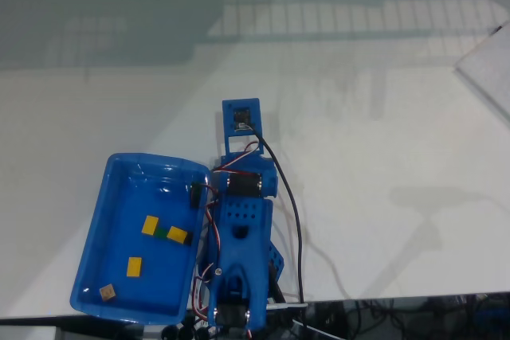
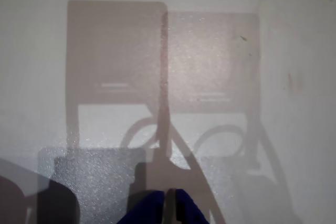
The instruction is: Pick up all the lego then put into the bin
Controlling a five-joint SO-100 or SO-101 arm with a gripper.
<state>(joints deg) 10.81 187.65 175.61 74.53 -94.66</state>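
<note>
White and glossy, the desk fills the fixed view, with a pale reflection of window panes across its far part and a grey corner of something flat at the right edge. Next in size is the blue arm, folded near the front edge beside the bin, with red, white and black wires looped around it and a black cable running down its right side. A small square camera mount stands at its far end.

Just left of the arm lies the bin, a shallow bright blue tray, set slightly askew. Inside it are several lego bricks, among them a yellow one, a dark green one touching another yellow one, a third yellow one nearer the front, and a tan one in the front left corner.

In the wrist view the pincer enters from the bottom edge over bare desk crossed by its own shadows; its 2 dark blue tips sit nearly together, clenched on nothing.
</note>
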